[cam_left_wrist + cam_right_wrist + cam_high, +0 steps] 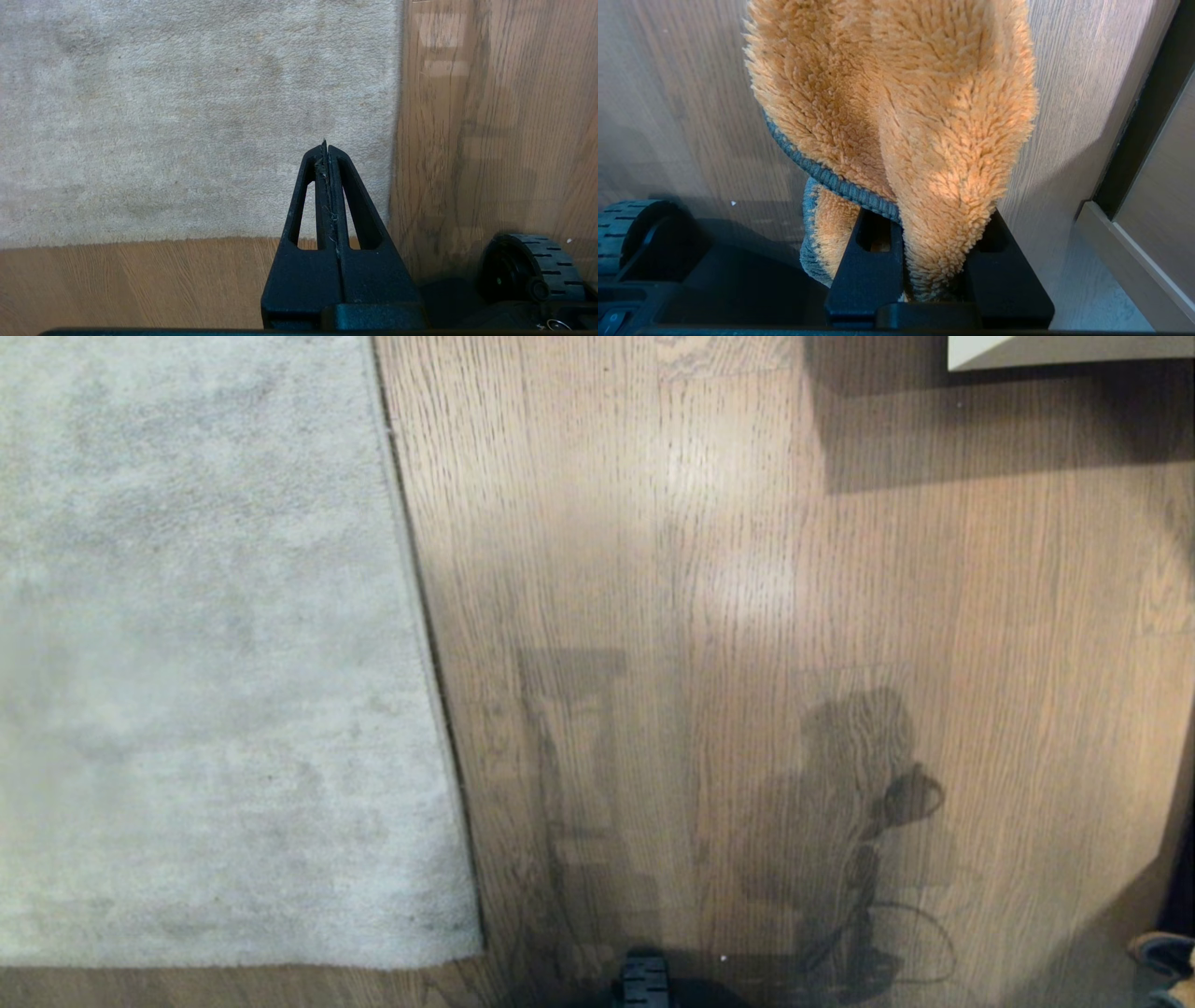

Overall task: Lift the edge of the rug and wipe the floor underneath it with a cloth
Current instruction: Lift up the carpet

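A home room: pale grey rug [205,663] on oak-plank floor [747,569], furniture base [1134,261] alongside

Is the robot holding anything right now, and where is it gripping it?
Yes. The right gripper is clamped on the orange cloth, pinching a bunched fold of it near its grey hem. The left gripper is shut and holds nothing.

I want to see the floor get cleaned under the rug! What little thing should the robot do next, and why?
Probably bring the left gripper down to the rug edge and open its fingers to pinch it. The rug lies flat on the floor, that gripper is shut and empty above it, and the right gripper already holds the cloth.
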You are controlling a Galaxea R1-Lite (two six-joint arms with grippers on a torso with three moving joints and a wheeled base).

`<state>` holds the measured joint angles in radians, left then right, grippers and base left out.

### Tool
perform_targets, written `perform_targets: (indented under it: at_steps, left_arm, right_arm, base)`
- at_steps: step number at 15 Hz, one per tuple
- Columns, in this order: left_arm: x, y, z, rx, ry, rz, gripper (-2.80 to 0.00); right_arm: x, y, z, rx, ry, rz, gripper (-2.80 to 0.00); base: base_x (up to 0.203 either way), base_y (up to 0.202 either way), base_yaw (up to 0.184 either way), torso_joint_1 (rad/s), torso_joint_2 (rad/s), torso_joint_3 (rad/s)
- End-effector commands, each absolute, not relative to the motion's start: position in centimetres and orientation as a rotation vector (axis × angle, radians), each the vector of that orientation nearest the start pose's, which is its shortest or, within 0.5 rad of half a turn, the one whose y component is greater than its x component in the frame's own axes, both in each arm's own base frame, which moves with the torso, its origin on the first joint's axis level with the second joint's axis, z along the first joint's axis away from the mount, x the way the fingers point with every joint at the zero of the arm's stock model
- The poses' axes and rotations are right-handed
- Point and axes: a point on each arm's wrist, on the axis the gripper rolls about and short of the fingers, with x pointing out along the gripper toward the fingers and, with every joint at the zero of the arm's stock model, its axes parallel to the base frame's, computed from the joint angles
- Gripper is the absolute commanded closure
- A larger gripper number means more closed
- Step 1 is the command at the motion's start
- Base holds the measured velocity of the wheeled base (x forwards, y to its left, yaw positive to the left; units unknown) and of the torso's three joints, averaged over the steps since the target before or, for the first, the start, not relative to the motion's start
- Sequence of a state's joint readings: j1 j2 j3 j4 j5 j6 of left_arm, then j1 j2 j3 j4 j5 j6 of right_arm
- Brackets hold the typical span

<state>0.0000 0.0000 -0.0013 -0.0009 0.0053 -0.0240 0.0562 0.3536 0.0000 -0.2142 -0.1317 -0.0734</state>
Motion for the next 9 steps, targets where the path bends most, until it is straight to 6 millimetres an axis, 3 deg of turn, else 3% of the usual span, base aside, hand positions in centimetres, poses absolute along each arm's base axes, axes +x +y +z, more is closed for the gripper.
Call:
perform_targets:
  at_steps: [1,9]
  left_arm:
    - [-2.29,0.01,7.61,-0.025,-0.003,0.006,0.0]
    - [-2.29,0.01,7.61,-0.025,-0.003,0.006,0.0]
  right_arm:
    - [0.27,-0.28,9.74,-0.084,0.1,-0.066,0.0]
    - [-0.63,0.04,8.82,-0.13,0.097,0.036,0.0]
  base:
    - [0.0,0.0,0.0,0.0,0.0,0.0]
    - [0.0,0.0,0.0,0.0,0.0,0.0]
